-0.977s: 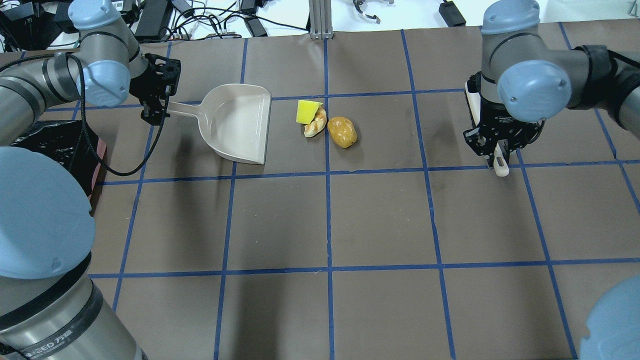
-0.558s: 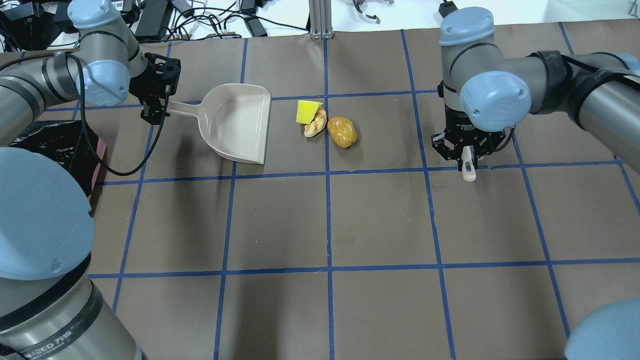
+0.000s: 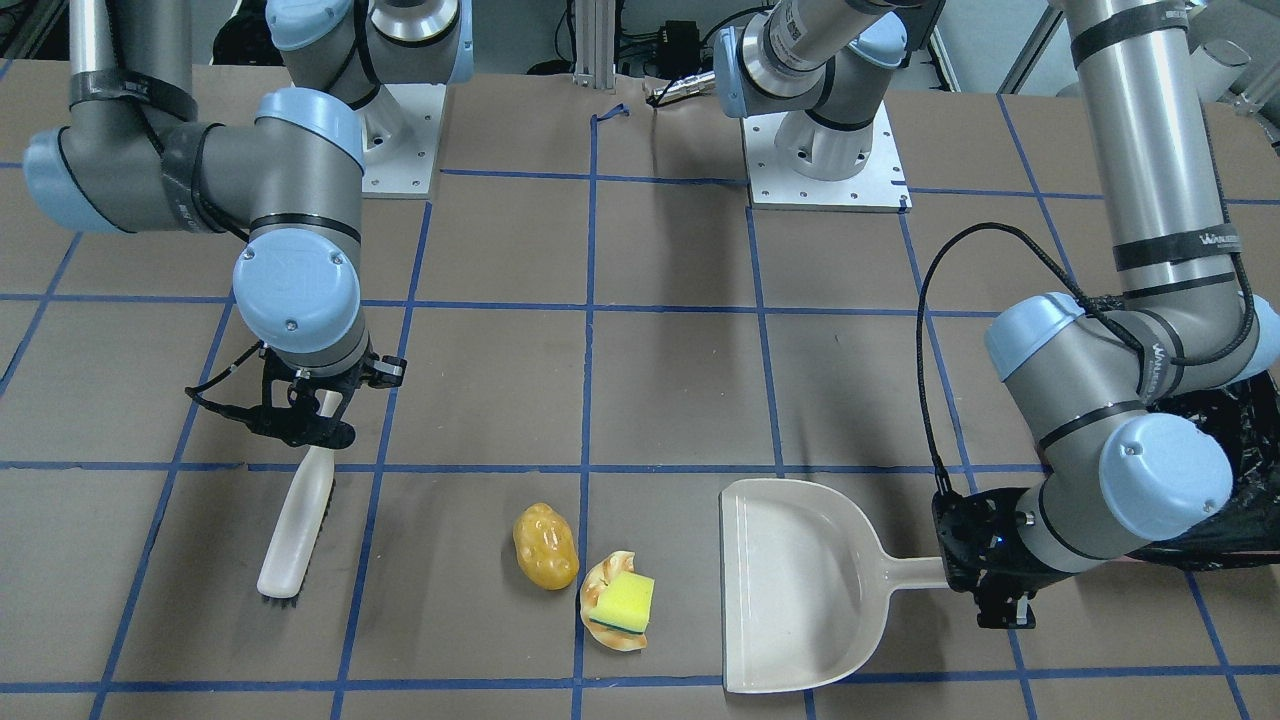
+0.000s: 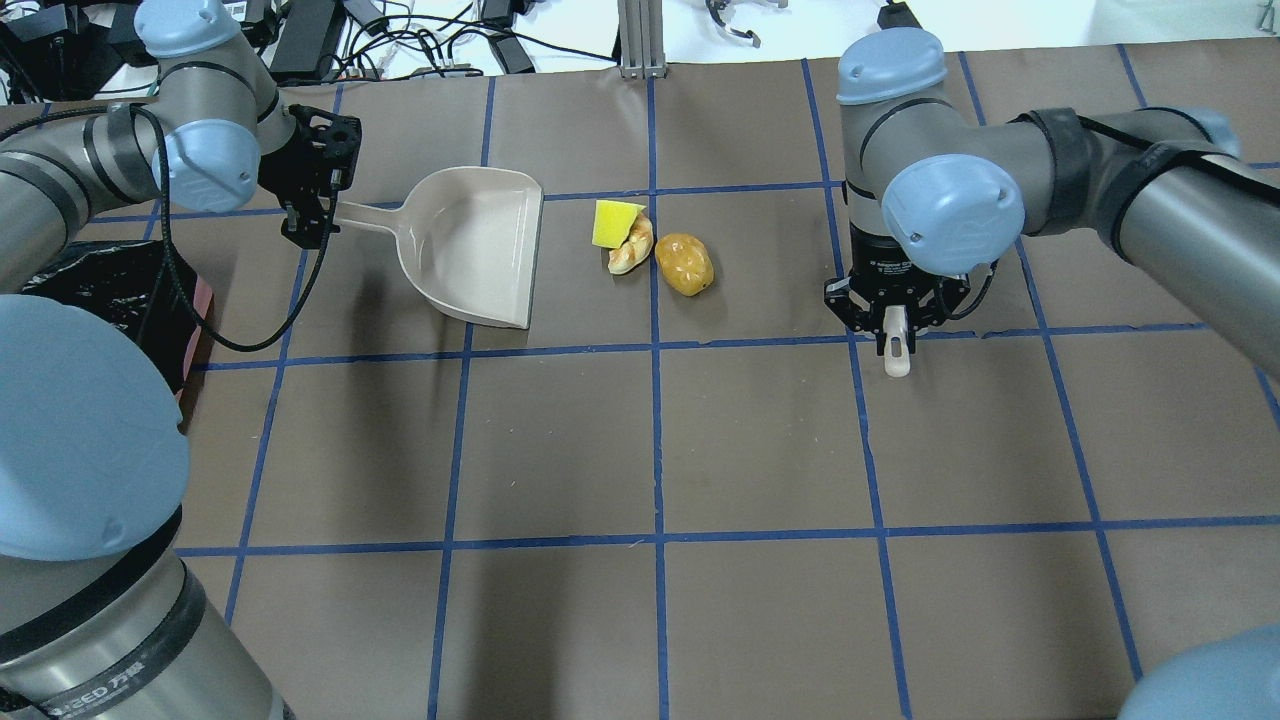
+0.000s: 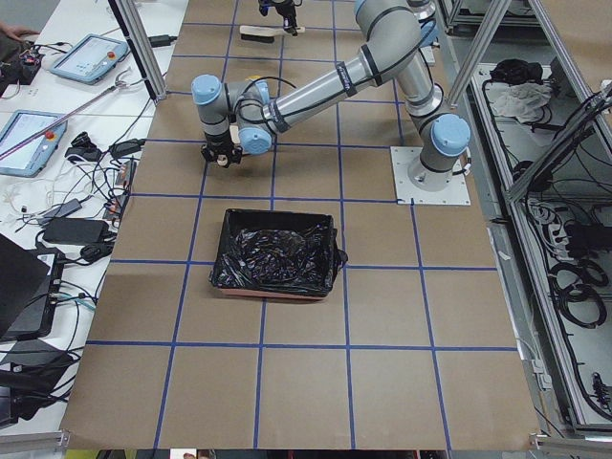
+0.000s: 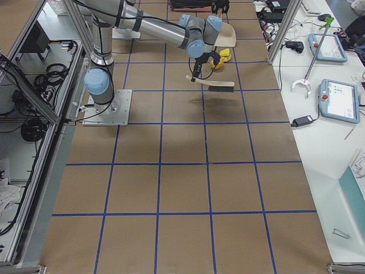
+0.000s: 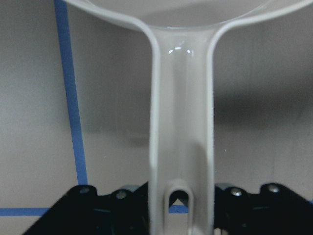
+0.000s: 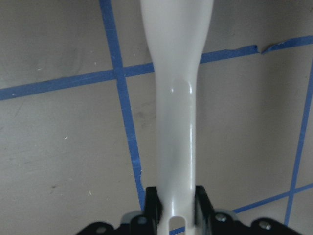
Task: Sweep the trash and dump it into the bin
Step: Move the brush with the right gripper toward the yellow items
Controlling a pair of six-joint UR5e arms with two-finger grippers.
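My left gripper (image 4: pixel 318 222) is shut on the handle of the beige dustpan (image 4: pixel 470 245), which rests on the table with its mouth facing the trash; the handle fills the left wrist view (image 7: pixel 182 147). The trash is a yellow sponge (image 4: pixel 615 222) on a pale bread piece (image 4: pixel 632 252) and a yellow-brown lump (image 4: pixel 684 264). My right gripper (image 4: pixel 895 312) is shut on the white brush (image 3: pixel 297 520), held above the table to the right of the trash. The black-lined bin (image 5: pixel 277 253) stands behind the left arm (image 4: pixel 120 290).
The table is brown paper with a blue tape grid (image 4: pixel 655 345). Cables and power bricks (image 4: pixel 420 40) lie beyond the far edge. A metal post (image 4: pixel 637 40) stands at the far middle. The arm bases (image 3: pixel 825 150) sit at the robot's side.
My right arm has carried the brush leftward, closer to the trash. The left arm, dustpan and trash have not moved.
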